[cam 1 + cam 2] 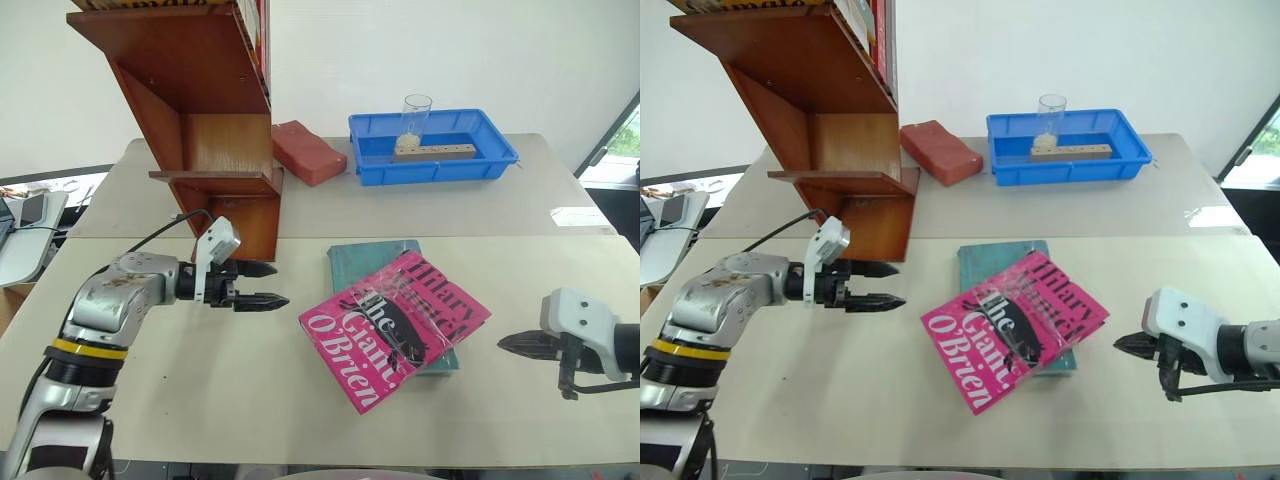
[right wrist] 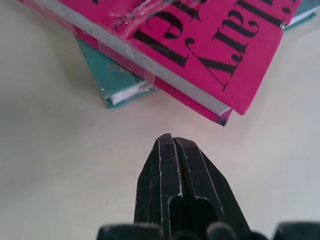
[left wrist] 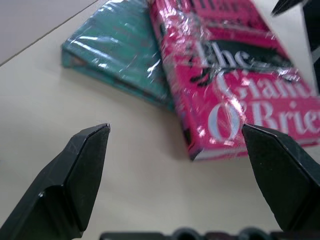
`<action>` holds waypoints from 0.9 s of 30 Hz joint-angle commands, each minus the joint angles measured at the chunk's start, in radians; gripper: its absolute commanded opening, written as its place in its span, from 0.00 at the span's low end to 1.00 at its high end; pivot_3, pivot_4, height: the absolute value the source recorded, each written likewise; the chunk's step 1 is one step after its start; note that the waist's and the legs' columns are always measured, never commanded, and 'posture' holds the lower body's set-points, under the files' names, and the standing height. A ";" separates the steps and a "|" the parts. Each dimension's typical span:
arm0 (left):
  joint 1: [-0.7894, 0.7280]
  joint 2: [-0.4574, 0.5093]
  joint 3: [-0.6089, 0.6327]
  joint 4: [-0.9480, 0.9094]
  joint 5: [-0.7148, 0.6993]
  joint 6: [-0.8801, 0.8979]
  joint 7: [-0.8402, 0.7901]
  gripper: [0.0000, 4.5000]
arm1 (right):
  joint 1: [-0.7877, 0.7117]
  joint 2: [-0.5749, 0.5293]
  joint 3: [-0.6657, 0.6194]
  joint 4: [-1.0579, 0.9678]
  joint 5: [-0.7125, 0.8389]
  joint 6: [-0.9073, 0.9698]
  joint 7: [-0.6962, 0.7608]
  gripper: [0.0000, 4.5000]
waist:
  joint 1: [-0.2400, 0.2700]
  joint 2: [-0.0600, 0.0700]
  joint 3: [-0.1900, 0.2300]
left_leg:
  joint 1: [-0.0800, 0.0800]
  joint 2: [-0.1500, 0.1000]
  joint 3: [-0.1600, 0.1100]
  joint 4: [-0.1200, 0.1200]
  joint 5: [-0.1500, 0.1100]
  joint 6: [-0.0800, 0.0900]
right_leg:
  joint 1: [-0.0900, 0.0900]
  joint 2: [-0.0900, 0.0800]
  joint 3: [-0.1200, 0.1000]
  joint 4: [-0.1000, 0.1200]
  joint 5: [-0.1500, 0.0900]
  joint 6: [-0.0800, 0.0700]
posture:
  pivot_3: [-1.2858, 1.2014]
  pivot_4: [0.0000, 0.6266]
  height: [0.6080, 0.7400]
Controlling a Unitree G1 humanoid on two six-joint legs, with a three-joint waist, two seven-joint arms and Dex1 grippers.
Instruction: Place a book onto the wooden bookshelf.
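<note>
On the near beige table (image 1: 200,400) the book (image 1: 395,325) lies tilted over a teal-green book (image 1: 352,262), at the centre. At nine o'clock from it the left gripper (image 1: 262,284) hovers level with its fingers apart, pointing at the book; at three o'clock the right gripper (image 1: 520,346) has its fingers pressed together, holding nothing. Farther, at one o'clock, a blue tray (image 1: 500,160) holds a glass (image 1: 414,118) and a wooden block (image 1: 436,152). At eleven o'clock stands the wooden bookshelf (image 1: 205,130), a red brick (image 1: 308,152) just beside it
</note>
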 commanded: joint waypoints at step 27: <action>-0.020 -0.412 0.149 0.204 -0.222 0.480 0.279 1.00 | -0.612 0.253 0.503 0.389 -0.131 -0.277 -0.073 0.01 | 0.005 0.001 0.001 | -0.002 -0.002 -0.005 0.002 0.000 0.000 | 0.003 0.000 -0.001 -0.002 0.003 -0.002 | 0.52 0.24 0.31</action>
